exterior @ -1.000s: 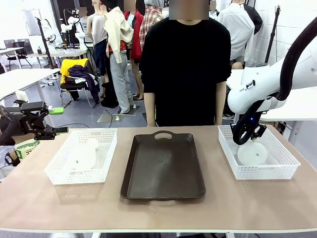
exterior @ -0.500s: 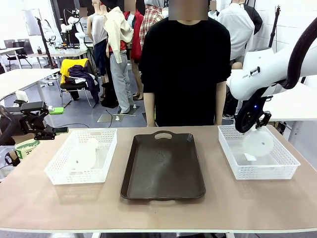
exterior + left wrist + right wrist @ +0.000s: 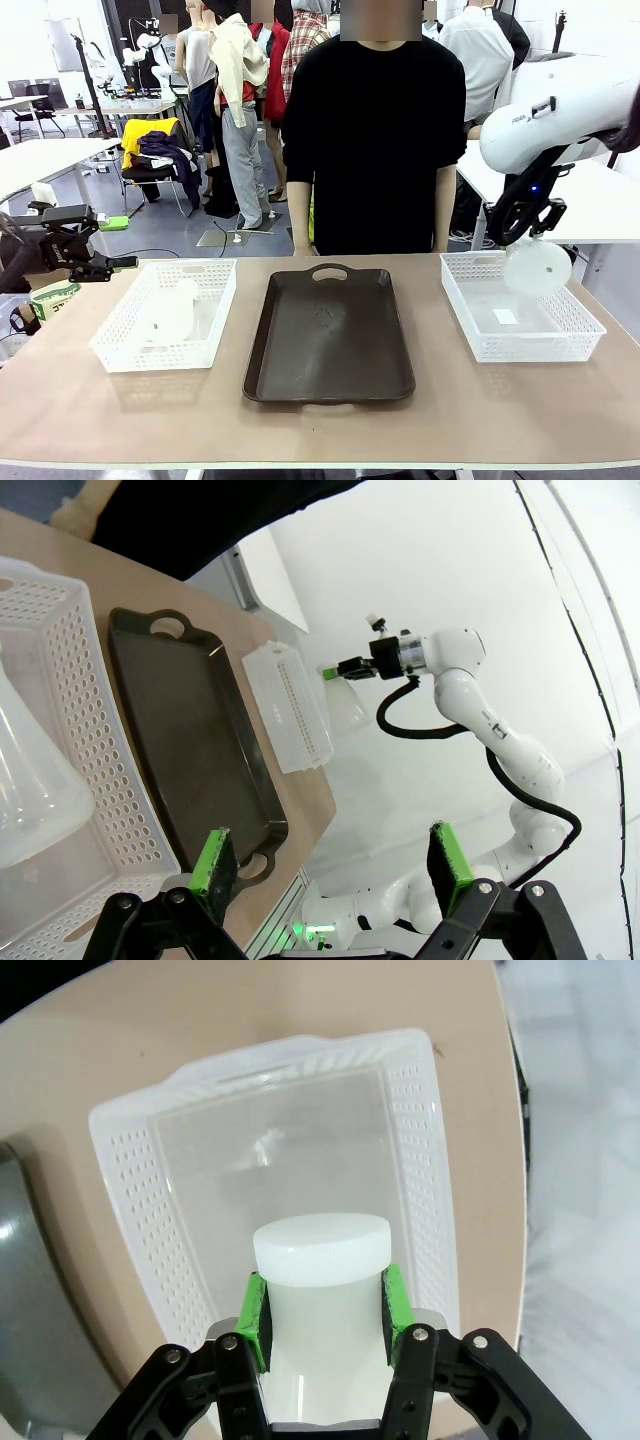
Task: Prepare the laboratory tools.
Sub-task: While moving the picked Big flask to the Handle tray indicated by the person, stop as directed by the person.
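Over on the right, the right gripper (image 3: 522, 243) is clamped on the neck of a frosted, translucent white flask (image 3: 537, 268). The flask hangs in the air above the right mesh basket (image 3: 525, 348), clear of it and tipped so its round flat base faces the near side. From the right wrist view, the green pads (image 3: 256, 1318) press either side of the smooth neck just below the thick rim of the flask (image 3: 320, 1250), with the perforated white plastic basket (image 3: 420, 1140) underneath. The white right arm (image 3: 560, 110) is raised high, its wrist bent downward.

The second flask (image 3: 170, 310), the same milky cone, lies on its side in the left mesh basket (image 3: 160, 363). The left gripper (image 3: 118, 243) hovers off the table's left end, jaws spread wide with nothing between them. In its own view the left gripper (image 3: 330, 860) points across the table.

Between the baskets sits a dark brown tray (image 3: 330, 340), rectangular with rounded corners and a handle cut-out at the far end, its surface dull and scuffed. The table (image 3: 450, 410) is a matte tan. A person in a black top (image 3: 375, 140) stands at the far side, arms down. Behind are white tables and a chair draped with clothes.
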Motion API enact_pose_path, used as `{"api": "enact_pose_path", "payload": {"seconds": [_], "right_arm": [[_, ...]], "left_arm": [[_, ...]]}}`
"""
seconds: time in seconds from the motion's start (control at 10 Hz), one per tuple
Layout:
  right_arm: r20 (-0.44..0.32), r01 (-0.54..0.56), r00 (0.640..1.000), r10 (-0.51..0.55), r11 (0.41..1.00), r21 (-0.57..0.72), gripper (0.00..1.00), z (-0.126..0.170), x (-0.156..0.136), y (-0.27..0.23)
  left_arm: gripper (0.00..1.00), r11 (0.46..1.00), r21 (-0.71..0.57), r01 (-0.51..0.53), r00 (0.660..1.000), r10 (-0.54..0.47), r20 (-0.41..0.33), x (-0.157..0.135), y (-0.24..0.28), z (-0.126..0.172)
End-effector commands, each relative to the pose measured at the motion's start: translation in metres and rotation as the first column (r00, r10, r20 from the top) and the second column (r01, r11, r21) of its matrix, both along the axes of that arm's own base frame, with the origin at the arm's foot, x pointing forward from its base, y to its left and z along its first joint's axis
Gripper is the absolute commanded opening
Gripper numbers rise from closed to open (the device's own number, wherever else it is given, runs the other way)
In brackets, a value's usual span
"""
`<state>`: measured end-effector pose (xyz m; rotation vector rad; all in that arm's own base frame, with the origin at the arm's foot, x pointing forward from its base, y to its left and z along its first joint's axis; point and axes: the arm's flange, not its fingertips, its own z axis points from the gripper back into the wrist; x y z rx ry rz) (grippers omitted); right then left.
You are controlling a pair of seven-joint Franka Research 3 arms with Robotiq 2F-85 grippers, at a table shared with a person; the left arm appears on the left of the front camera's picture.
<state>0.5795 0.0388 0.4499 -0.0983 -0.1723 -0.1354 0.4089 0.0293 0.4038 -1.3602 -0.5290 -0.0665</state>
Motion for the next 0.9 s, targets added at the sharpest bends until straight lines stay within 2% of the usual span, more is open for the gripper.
{"api": "enact_pose_path", "payload": {"seconds": [0.0, 0.2, 0.3, 0.8], "right_arm": [[0.053, -0.037, 0.998, 0.036, 0.999, 0.020, 0.00, 0.007, -0.032, -0.004], [0.081, -0.051, 0.996, 0.048, 0.998, 0.045, 0.00, 0.010, -0.039, -0.006], [0.036, -0.022, 0.999, 0.022, 1.000, 0.001, 0.00, 0.016, -0.025, 0.000], [0.036, -0.022, 0.999, 0.022, 1.000, 0.001, 0.00, 0.016, -0.025, 0.000]], "left_arm": [[1.00, 1.000, -0.029, -0.011, 1.000, 0.011, 0.019, 0.001, -0.001, 0.000], [1.00, 1.000, -0.029, -0.011, 1.000, 0.011, 0.019, 0.001, -0.001, 0.000], [1.00, 1.000, -0.029, -0.011, 1.000, 0.011, 0.019, 0.001, -0.001, 0.000], [1.00, 1.000, -0.029, -0.011, 1.000, 0.011, 0.019, 0.001, -0.001, 0.000]]}}
